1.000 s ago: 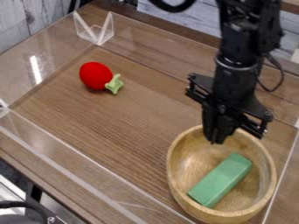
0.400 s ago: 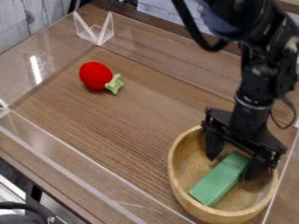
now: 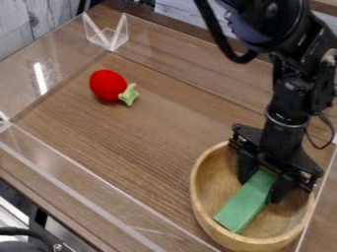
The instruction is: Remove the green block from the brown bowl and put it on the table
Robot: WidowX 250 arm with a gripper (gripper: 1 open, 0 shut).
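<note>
Since a second ago the black arm has swung toward the right edge and come down, so its pincer (image 3: 270, 184) now reaches inside the bowl instead of hovering above the rim. Largest in view is the desk (image 3: 145, 138), brown wood grain with darker streaks, fenced by low clear plastic walls. At its near right corner sits the brown bowl (image 3: 211, 197), wide and shallow with a thick tan rim. Inside it lies the green block (image 3: 247, 207), slanted from the bowl's near side up toward the pincer. The pincer points down with its fingers spread to either side of the block's far end; whether they press on it cannot be told. Well apart, toward the left, a red round toy (image 3: 108, 85) with a small green leaf lies on the desk.
</note>
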